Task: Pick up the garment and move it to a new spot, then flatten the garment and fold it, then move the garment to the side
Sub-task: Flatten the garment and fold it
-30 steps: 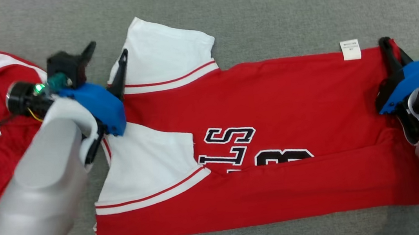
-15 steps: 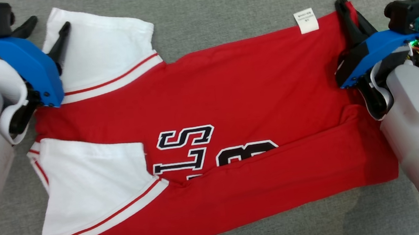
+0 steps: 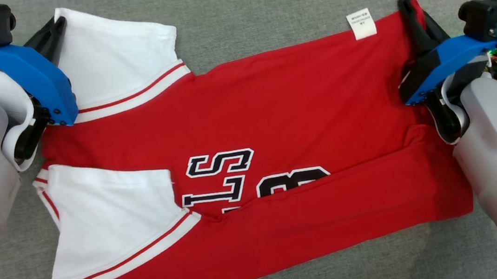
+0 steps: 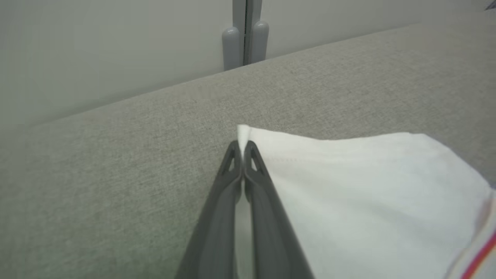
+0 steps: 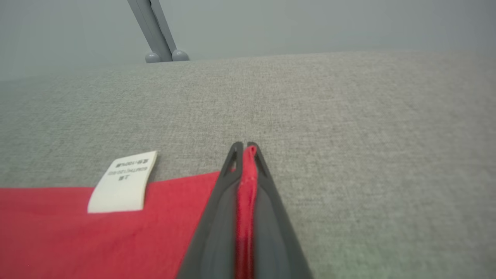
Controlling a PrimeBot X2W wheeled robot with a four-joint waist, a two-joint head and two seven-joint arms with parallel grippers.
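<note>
The jersey [image 3: 282, 107] is laid out on the grey surface [image 3: 261, 7], its white sleeve [image 4: 348, 186] corner pinched by the left gripper [image 4: 243, 149] and, at the other end, its red corner beside the tag [image 5: 123, 182] pinched by the right gripper [image 5: 244, 149].
</note>
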